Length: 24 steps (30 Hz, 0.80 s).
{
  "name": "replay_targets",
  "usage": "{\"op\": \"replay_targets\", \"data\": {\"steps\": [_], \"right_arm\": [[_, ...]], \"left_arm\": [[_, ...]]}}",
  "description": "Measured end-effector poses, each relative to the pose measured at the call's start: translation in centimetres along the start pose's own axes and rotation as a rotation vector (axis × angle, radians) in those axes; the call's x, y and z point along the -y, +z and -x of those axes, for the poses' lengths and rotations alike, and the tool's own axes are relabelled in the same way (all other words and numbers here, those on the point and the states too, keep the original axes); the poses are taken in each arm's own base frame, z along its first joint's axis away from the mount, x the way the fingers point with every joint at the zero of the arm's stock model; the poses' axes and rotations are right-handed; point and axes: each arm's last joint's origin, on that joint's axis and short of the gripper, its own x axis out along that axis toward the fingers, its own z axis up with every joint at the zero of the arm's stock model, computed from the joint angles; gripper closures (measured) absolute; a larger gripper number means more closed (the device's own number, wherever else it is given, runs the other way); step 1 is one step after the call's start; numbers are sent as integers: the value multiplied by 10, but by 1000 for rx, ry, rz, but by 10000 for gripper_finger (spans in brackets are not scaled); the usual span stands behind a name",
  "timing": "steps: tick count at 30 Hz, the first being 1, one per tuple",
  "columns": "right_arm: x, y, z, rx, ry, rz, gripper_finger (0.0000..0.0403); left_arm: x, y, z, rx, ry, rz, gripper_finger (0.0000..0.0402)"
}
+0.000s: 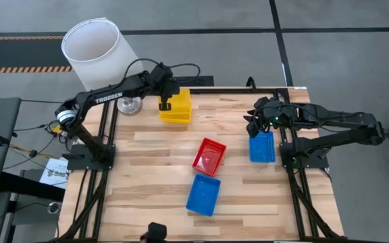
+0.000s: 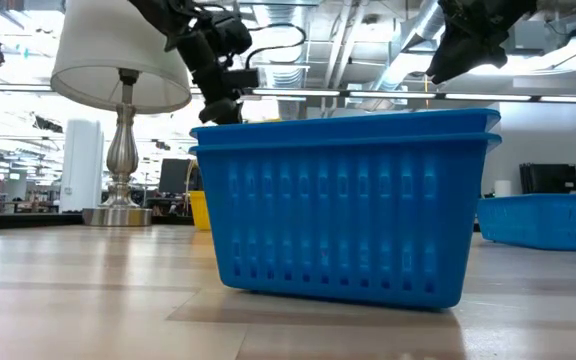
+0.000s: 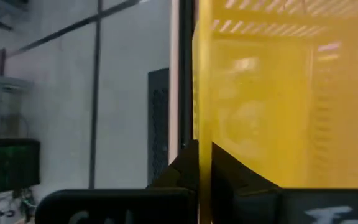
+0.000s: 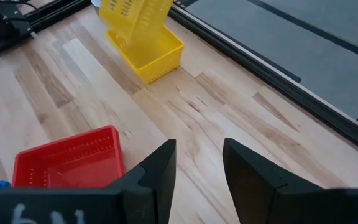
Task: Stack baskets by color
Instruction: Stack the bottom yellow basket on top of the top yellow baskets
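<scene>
My left gripper is at the table's far edge, shut on a yellow basket. That basket hangs tilted over a second yellow basket, which rests on its bottom. A red basket lies mid-table. A blue basket sits nearer, and the low view shows two blue rims nested there. Another blue basket lies at the right. My right gripper hovers open above that basket's far end, nothing between its fingers. My left gripper pinches one side wall of the yellow basket at its rim, one finger on each face of the wall. The fingers slant down from the table's left. The basket is tilted, its low end over the yellow basket below; whether they touch I cannot tell.
A lamp with a big white shade and a silver foot stands at the far left corner, close to my left arm. A black frame rail runs along the far edge. Bare wood lies between the red basket and the yellow ones.
</scene>
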Motion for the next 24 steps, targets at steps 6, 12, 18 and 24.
{"op": "replay_targets", "data": {"steps": [6,12,18,24], "right_arm": [[0,0,0,-1,0,-3,246],[0,0,0,-1,0,-3,246],[0,0,0,-2,1,-3,246],[0,0,0,-2,1,-2,246]], "left_arm": [[2,-8,-16,-33,-76,-66,401],[6,-9,-28,-29,-120,-84,401],[7,-9,-29,-16,-137,-92,401],[7,-10,-28,-4,-164,-121,401]]}}
